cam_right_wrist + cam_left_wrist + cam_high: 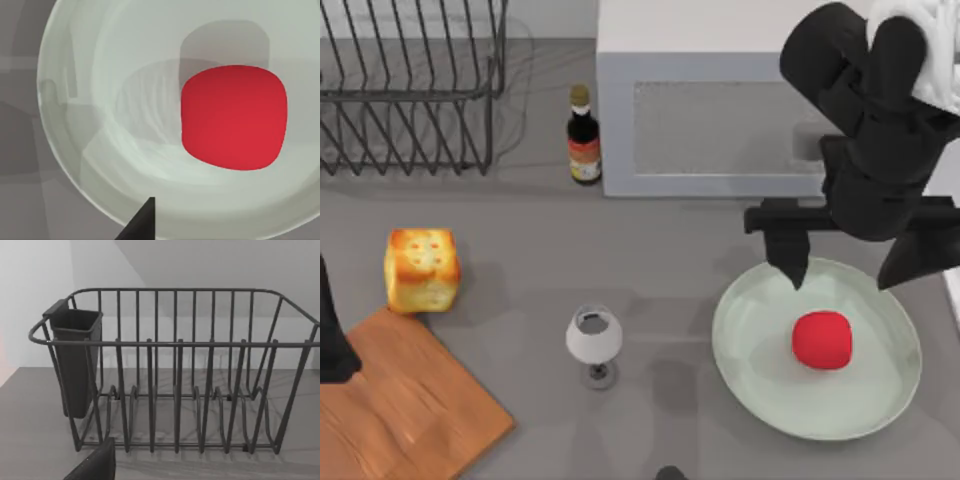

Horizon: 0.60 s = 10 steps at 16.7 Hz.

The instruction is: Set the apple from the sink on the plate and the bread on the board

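The red apple (822, 340) (234, 117) lies on the pale green plate (750, 380) (125, 75) at the table's right, slightly right of the plate's centre. My right gripper (847, 270) hangs open over the plate's far rim, just beyond the apple, holding nothing. The golden, brown-spotted bread (420, 270) stands on the table at the left, touching the far corner of the wooden board (410, 410). My left gripper (332, 340) is parked at the left edge, over the board's left side. The sink is out of view.
A wire dish rack (410, 90) (175, 390) with a dark cutlery cup (75, 360) stands at the back left. A sauce bottle (584, 140) and a grey box appliance (710, 110) sit at the back. A wine glass (594, 340) stands mid-table.
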Motion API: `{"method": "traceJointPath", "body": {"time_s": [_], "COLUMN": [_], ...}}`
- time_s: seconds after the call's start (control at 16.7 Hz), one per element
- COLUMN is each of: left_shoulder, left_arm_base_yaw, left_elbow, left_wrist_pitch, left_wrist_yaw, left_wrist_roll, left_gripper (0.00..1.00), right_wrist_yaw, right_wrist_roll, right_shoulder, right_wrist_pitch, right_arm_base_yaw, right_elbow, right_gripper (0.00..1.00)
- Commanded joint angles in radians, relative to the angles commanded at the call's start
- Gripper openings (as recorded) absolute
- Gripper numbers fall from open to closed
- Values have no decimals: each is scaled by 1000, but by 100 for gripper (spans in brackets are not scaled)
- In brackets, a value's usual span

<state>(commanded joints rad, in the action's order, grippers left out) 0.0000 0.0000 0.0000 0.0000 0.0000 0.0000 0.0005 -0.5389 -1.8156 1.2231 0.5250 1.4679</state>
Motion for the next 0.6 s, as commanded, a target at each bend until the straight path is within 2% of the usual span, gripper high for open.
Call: {"method": "traceJointPath", "body": {"time_s": [0.6], "left_shoulder": [0], "left_arm_base_yaw": [0], "left_elbow": [0], "left_wrist_pitch": [0], "left_wrist_yaw": [0], "left_wrist_roll": [0], "left_gripper": [100], "right_wrist_yaw": [0], "right_wrist_roll": [0], "right_shoulder": [1], "right_wrist_pitch": [0], "right_arm_base_yaw": [-2], "right_elbow": [0], "right_gripper": [100]}}
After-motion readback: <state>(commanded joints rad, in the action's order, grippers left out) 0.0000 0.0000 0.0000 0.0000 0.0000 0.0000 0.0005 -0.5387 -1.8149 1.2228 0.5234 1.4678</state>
